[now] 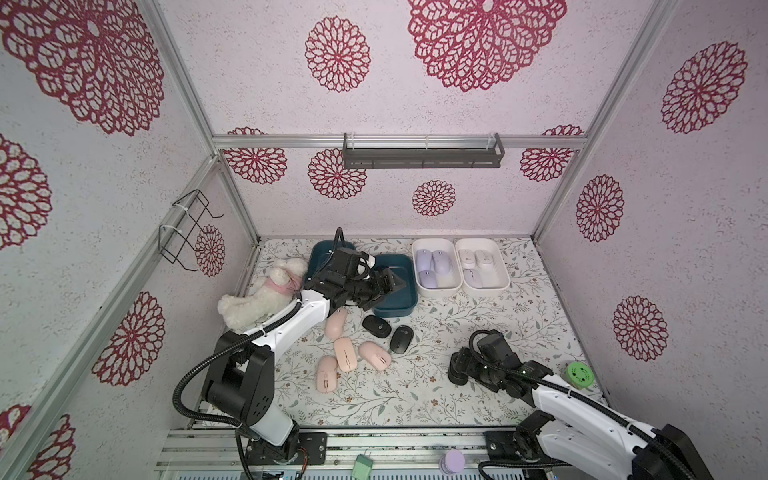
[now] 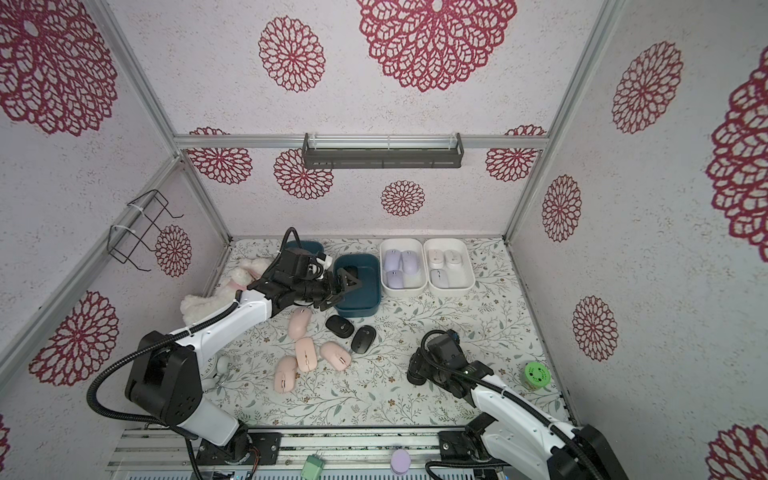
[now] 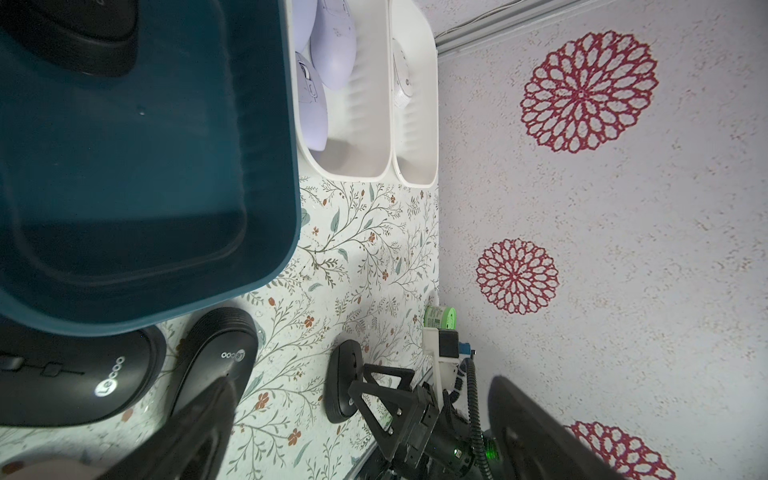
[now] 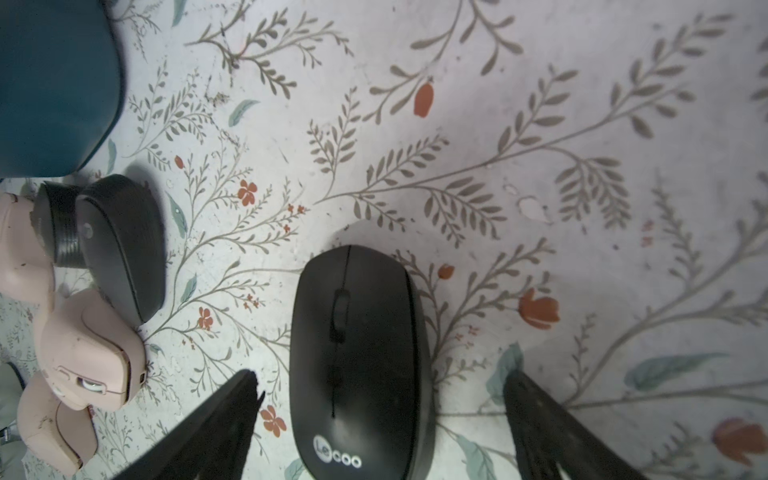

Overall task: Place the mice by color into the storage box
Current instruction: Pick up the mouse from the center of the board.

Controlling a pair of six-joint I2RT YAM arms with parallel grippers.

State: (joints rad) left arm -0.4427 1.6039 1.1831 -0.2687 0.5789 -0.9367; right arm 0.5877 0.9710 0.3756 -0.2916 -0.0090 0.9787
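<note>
Several peach-pink mice (image 1: 345, 353) and two black mice (image 1: 376, 326) lie loose mid-table in both top views. Three lavender mice (image 1: 430, 268) fill one white storage box (image 1: 438, 289); white mice (image 1: 478, 262) fill the white box beside it (image 1: 487, 287). My left gripper (image 1: 386, 286) hangs open and empty over the teal box (image 1: 395, 309), which holds a black mouse (image 3: 62, 37). My right gripper (image 4: 382, 376) stands open low over the table, one finger on each side of another black mouse (image 4: 357, 361), neither finger touching it.
A second teal box (image 1: 322, 249) sits behind the left arm. A white plush toy (image 1: 262, 297) lies at the left wall. A green canister (image 1: 579, 374) stands by the right wall. On the walls hang a wire rack (image 1: 187, 228) and a grey shelf (image 1: 422, 156).
</note>
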